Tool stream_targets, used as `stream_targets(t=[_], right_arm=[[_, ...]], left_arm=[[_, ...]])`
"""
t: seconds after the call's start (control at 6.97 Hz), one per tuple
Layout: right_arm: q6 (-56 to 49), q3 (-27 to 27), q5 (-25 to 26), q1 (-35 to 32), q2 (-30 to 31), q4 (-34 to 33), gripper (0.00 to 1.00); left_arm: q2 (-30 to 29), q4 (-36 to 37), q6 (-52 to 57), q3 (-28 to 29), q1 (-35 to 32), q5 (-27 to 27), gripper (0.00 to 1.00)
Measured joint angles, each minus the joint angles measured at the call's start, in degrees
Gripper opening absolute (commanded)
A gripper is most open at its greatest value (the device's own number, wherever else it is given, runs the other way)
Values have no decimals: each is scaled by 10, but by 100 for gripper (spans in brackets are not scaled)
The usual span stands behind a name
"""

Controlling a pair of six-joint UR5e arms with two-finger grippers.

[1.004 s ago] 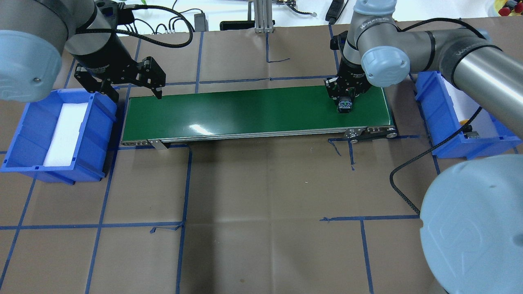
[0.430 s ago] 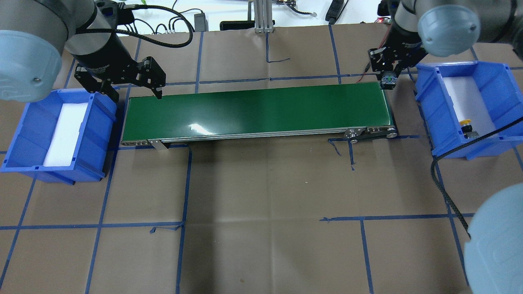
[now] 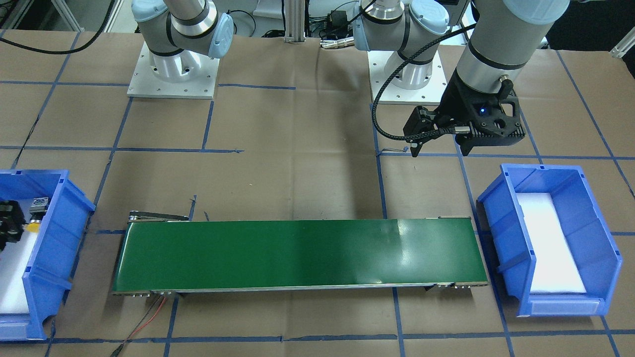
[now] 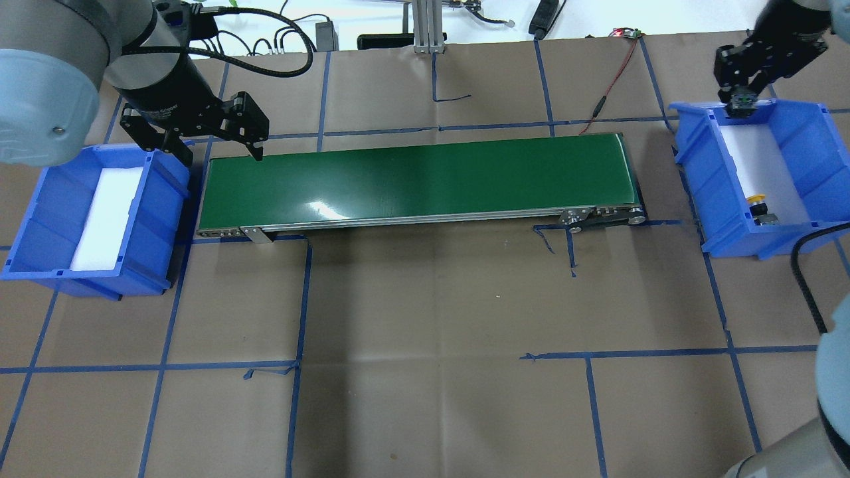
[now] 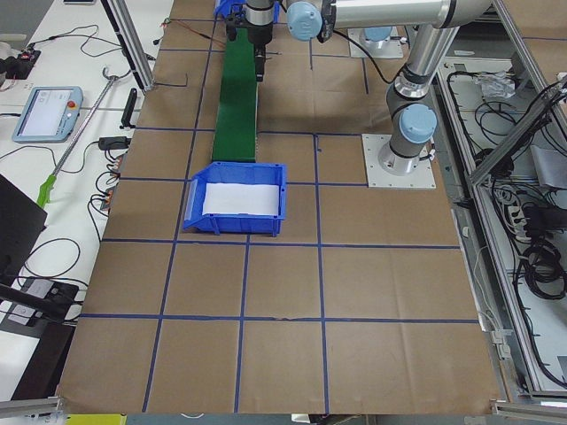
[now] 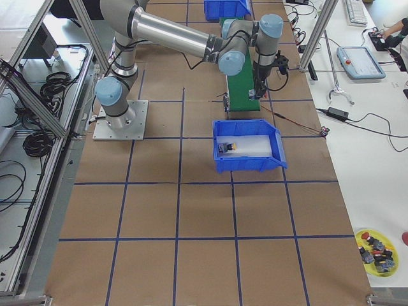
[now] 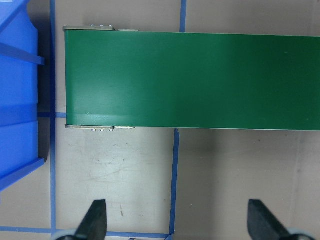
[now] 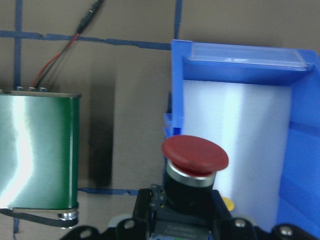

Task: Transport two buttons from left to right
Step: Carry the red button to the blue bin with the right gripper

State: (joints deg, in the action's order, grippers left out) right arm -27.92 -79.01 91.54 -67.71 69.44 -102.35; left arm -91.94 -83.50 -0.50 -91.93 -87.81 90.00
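My right gripper (image 4: 740,101) is shut on the red button (image 8: 195,154). It holds the button above the far end of the right blue bin (image 4: 807,143). The yellow button (image 4: 758,204) lies on the white foam at the near end of that bin. It also shows in the front-facing view (image 3: 32,227). My left gripper (image 4: 222,151) is open and empty. It hangs over the table at the left end of the green conveyor belt (image 4: 412,179), beside the left blue bin (image 4: 40,219). That bin holds only white foam.
A red and black wire (image 4: 601,99) lies on the table beyond the belt's right end. Blue tape lines cross the brown paper table top. Cables and an aluminium post (image 4: 425,26) stand at the far edge.
My right gripper has lifted the red button off the belt's right end. It has carried the button right and away to above the right bin's far end. The left arm has not moved.
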Motion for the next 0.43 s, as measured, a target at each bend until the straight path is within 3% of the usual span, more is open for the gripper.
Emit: stream_targets(t=[0.43], right_arm=[[-65,-21,-1,57,-31,-6,5]], left_arm=[[-1,2,0,0,0,0,100]])
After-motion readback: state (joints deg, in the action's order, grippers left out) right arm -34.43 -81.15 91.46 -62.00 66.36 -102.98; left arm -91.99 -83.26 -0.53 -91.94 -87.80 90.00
